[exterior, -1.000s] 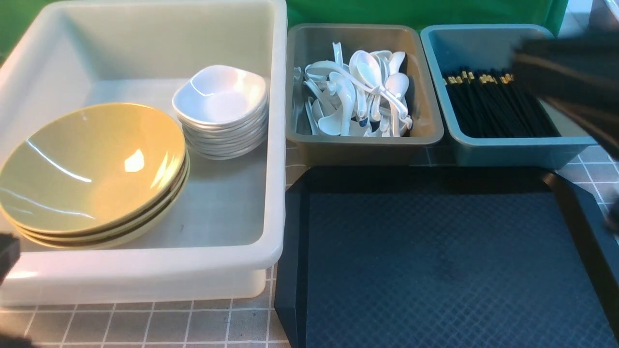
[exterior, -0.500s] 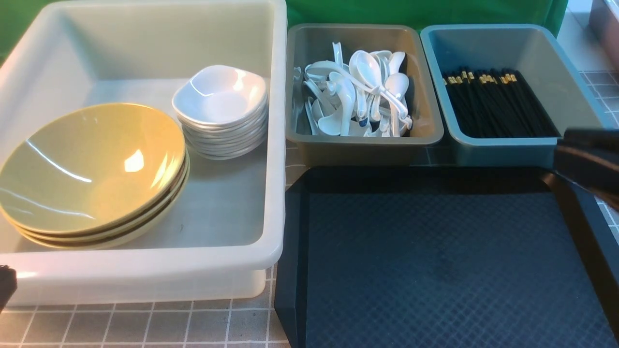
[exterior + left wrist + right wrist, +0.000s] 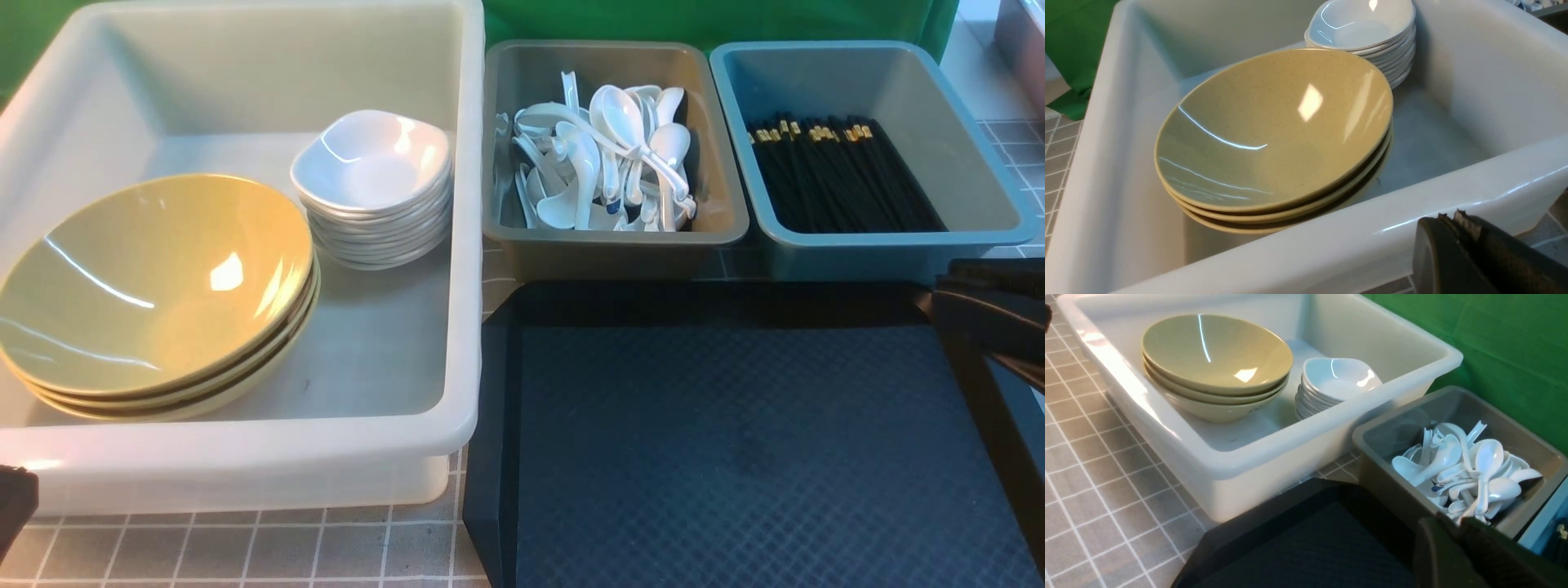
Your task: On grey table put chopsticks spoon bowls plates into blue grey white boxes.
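Observation:
The white box (image 3: 245, 457) holds a stack of yellow-green bowls (image 3: 155, 286) and a stack of small white plates (image 3: 371, 167). The grey box (image 3: 612, 241) holds a heap of white spoons (image 3: 608, 159). The blue box (image 3: 865, 245) holds black chopsticks (image 3: 841, 175). My left gripper (image 3: 1451, 216) is shut and empty, just outside the white box's near wall (image 3: 1331, 241). My right gripper (image 3: 1453, 518) is shut and empty above the dark tray's right side (image 3: 980, 408), near the blue box. It shows at the right edge in the front view (image 3: 947, 290).
A dark blue-black tray (image 3: 735, 457) with a diamond pattern lies in front of the grey and blue boxes. The table has a grey tiled cover (image 3: 245, 551). A green backdrop (image 3: 718, 20) stands behind the boxes.
My right arm has drawn back from above the blue box, down and toward the near right edge of the tray. My left gripper has dropped slightly at the bottom left.

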